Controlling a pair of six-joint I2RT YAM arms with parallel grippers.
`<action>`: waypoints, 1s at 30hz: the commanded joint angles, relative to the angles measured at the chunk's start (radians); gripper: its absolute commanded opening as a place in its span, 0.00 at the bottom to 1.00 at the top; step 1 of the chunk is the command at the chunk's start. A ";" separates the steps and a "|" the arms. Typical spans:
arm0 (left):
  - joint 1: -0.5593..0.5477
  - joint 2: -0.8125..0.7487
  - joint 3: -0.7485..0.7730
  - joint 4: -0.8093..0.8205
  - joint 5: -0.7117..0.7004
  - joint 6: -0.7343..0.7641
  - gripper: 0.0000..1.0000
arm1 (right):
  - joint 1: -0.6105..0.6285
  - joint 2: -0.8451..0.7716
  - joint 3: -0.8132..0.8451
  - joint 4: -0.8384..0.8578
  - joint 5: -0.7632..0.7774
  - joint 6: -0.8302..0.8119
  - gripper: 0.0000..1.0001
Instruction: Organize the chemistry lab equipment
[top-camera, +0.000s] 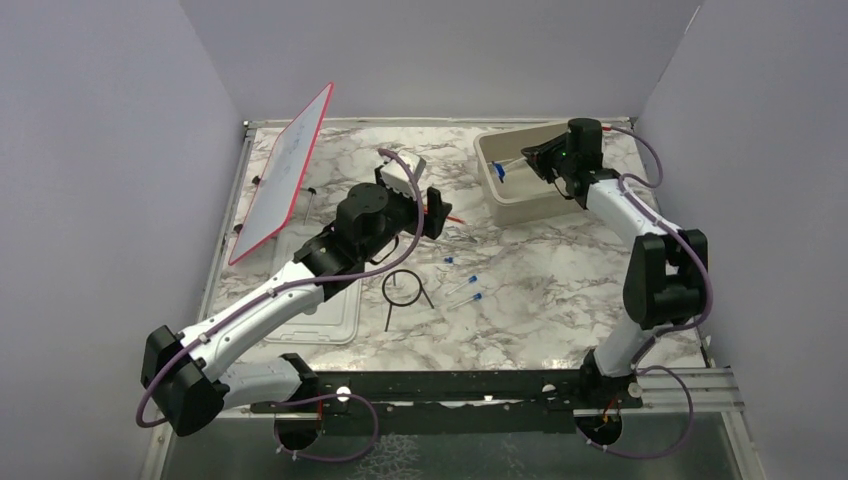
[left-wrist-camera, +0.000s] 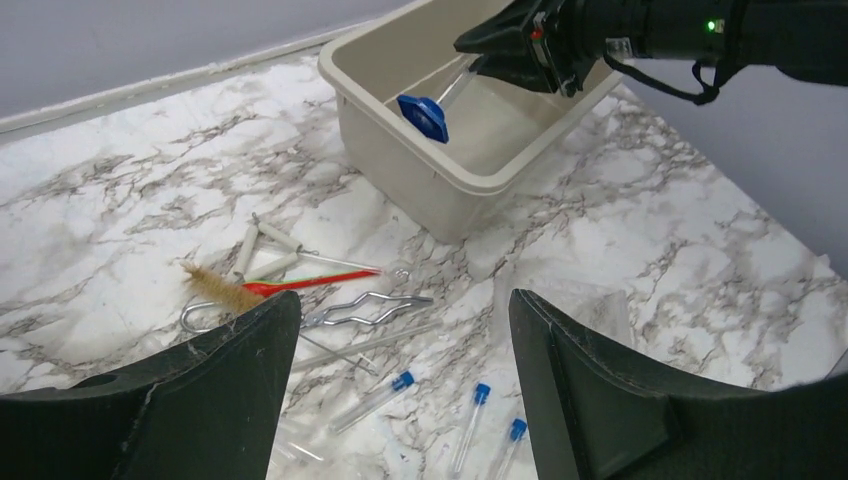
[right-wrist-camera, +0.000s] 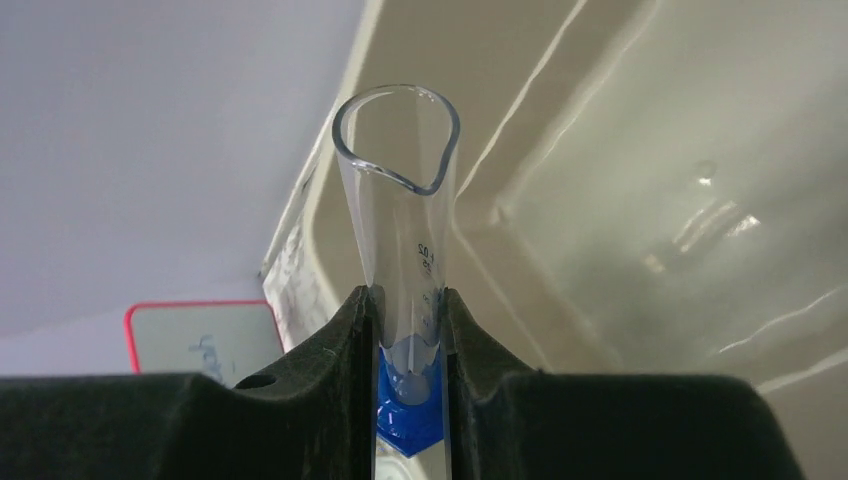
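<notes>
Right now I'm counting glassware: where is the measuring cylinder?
Top view, far right: the cylinder is gripped in the right jaws, tilted over the open tub, its blue base near the tub's left wall.

From above, the left arm (top-camera: 262, 300) is covering a corner of the flat lid (top-camera: 340, 322), and the left gripper (top-camera: 428, 208) is hiding all but the tip of the orange-red stick (top-camera: 455, 217). At the left wrist, its fingers (left-wrist-camera: 200, 400) are covering the middle of the brush (left-wrist-camera: 215, 288) and one end of the silvery wire tongs (left-wrist-camera: 370, 308). At the right wrist, the right gripper (right-wrist-camera: 405, 300) is masking the lower part of the clear cylinder (right-wrist-camera: 398, 190), leaving its blue hexagonal base (right-wrist-camera: 408, 425) peeking through as a sliver, and is clipping the red-framed board (right-wrist-camera: 200, 340), whose writing is blurring past reading.
</notes>
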 joint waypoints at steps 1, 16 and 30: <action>0.007 0.034 -0.001 0.019 -0.003 0.043 0.79 | -0.027 0.116 0.093 -0.012 0.073 0.089 0.10; 0.011 0.088 -0.040 0.021 -0.007 0.085 0.79 | -0.036 0.505 0.484 -0.241 0.064 0.197 0.13; 0.011 0.119 -0.039 0.015 -0.031 0.092 0.79 | -0.035 0.617 0.567 -0.312 0.089 0.231 0.27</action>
